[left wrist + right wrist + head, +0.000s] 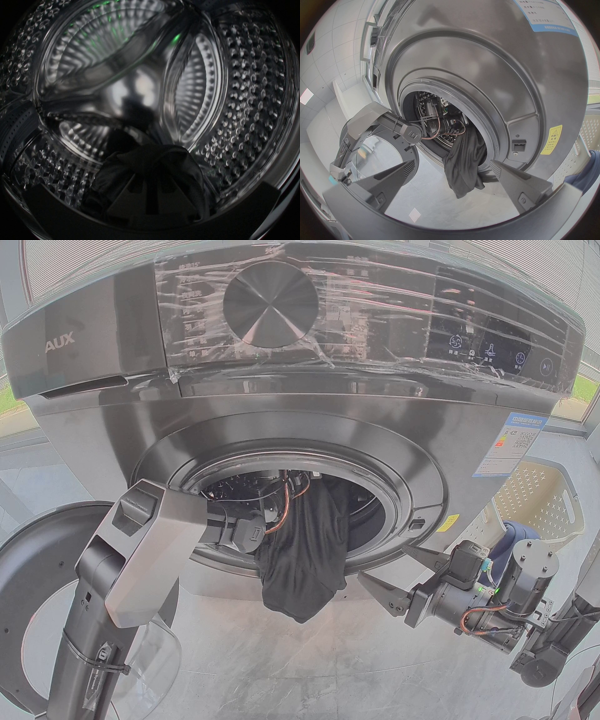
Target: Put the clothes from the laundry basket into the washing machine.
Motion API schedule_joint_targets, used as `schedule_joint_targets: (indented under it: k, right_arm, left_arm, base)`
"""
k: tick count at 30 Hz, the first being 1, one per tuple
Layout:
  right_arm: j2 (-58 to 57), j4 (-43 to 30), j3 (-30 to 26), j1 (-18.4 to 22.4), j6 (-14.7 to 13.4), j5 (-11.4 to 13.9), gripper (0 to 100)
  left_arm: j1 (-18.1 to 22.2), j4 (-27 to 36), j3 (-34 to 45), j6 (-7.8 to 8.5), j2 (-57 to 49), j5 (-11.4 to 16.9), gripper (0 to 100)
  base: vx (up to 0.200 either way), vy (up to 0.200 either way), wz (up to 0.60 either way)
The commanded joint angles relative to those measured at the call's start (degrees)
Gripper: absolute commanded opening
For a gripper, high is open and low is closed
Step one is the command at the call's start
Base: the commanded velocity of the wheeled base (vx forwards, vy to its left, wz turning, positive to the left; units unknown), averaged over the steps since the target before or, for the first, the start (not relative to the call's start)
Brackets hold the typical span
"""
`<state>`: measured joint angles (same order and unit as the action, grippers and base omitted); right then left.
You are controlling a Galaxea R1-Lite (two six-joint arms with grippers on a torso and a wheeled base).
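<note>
Shirt [303, 552] drapes over the washer [100, 427] rim at six o'clock; my left pincer [152, 184] clenches it inside the drum [250, 93]; my right pincer [382, 560] hangs released at four o'clock.

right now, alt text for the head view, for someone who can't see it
A black garment hangs half out of the round opening of the washing machine, over its lower rim, with the end of the left arm inside the drum beside it. The right gripper is open to the right of the opening, near a laundry basket holding blue cloth.
</note>
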<state>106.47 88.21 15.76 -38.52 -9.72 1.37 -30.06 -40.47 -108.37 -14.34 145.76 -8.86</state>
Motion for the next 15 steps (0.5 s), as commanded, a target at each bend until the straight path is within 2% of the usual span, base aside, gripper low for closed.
schedule_joint_targets:
  k: [1, 4, 5, 11, 13, 14, 15]
  right_arm:
    - [0.1, 0.0, 0.0, -0.1, 0.0, 0.0, 100]
    - [0.1, 0.0, 0.0, 0.0, 0.0, 0.0, 100]
    - [0.1, 0.0, 0.0, 0.0, 0.0, 0.0, 100]
    - [0.1, 0.0, 0.0, 0.1, 0.0, 0.0, 100]
    - [0.1, 0.0, 0.0, 0.1, 0.0, 0.0, 100]
    - [0.1, 0.0, 0.0, 0.0, 0.0, 0.0, 100]
    - [0.1, 0.0, 0.0, -0.1, 0.0, 0.0, 100]
  left_arm:
    - [0.4, -1.5, -3.2, -0.25, 2.2, -1.2, 0]
    - [0.1, -1.3, -0.4, -0.34, 1.2, -1.5, 0]
    - [-0.2, -0.7, 1.3, -0.25, 0.0, -1.5, 100]
    - [-2.1, 3.1, 14.0, -0.25, -9.9, -1.2, 100]
    - [-2.1, 3.1, 14.0, -0.25, -9.9, -1.2, 100]
    - [-3.4, 4.6, 20.3, 0.19, -14.4, -0.1, 100]
    - [-3.8, 5.1, 22.3, 0.36, -15.4, 0.4, 100]
  base:
    - [0.0, 0.0, 0.0]
    - [0.0, 0.0, 0.0]
    - [0.0, 0.0, 0.0]
    - [0.0, 0.0, 0.0]
    - [0.0, 0.0, 0.0]
    - [0.0, 0.0, 0.0]
    - [0.0, 0.0, 0.0]
